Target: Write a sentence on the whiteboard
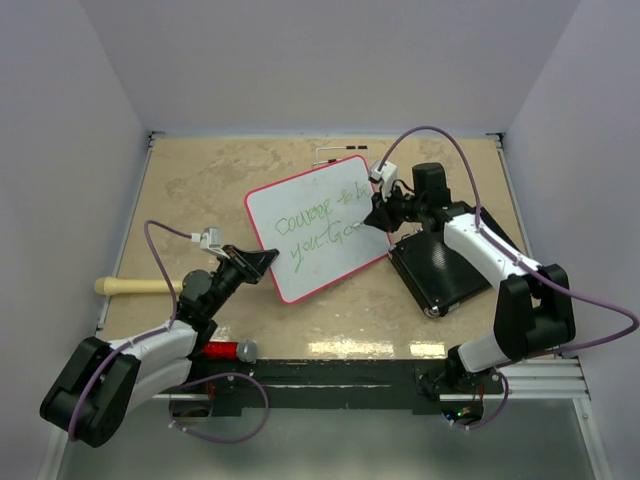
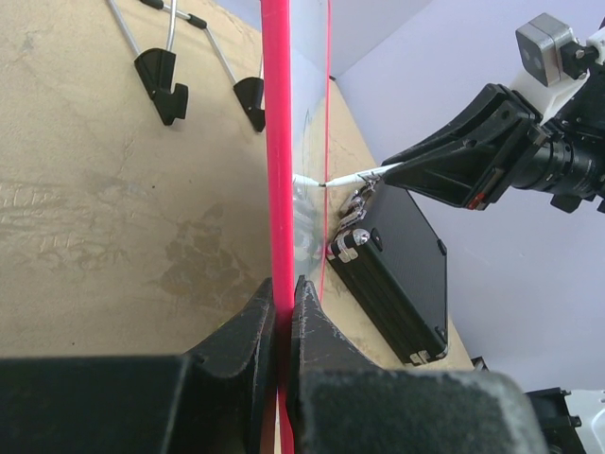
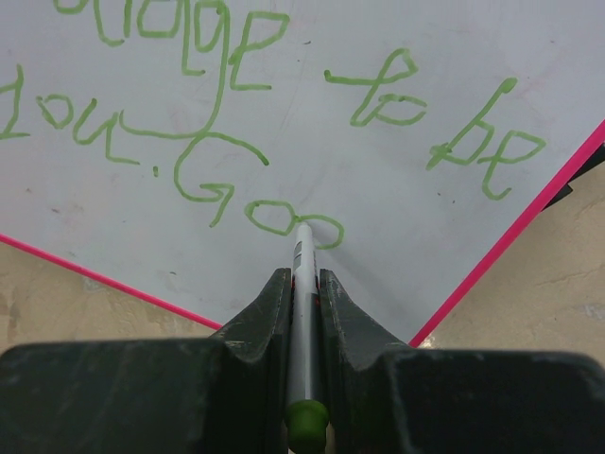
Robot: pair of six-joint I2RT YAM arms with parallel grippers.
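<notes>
Board (image 1: pixel 318 228) sits mid-table at a skew, between the two arms, w/ the black pad (image 1: pixel 440 268) just beside its right edge. Left gripper (image 2: pixel 284 295) is pinched tight on the board's red rim about midway along the left side. Right gripper (image 3: pixel 302 279) is clamped round a marker (image 3: pixel 302 317), tip down on the last green "o" of line two.

Main worry, imo: room. That second line is already close to the right rim and runs toward it, so a few more letters could run the tip off the board onto the table, or force cramped, unreadable script.

Second: the left hold is only on a thin edge at one side. Pen pressure far from that side could pivot the board, and the strokes would skew or skip.

Third: push too hard and the marker prob. slides back through the fingers; too light and the line breaks. Fresh ink could also smear if the fingers drag over it.
</notes>
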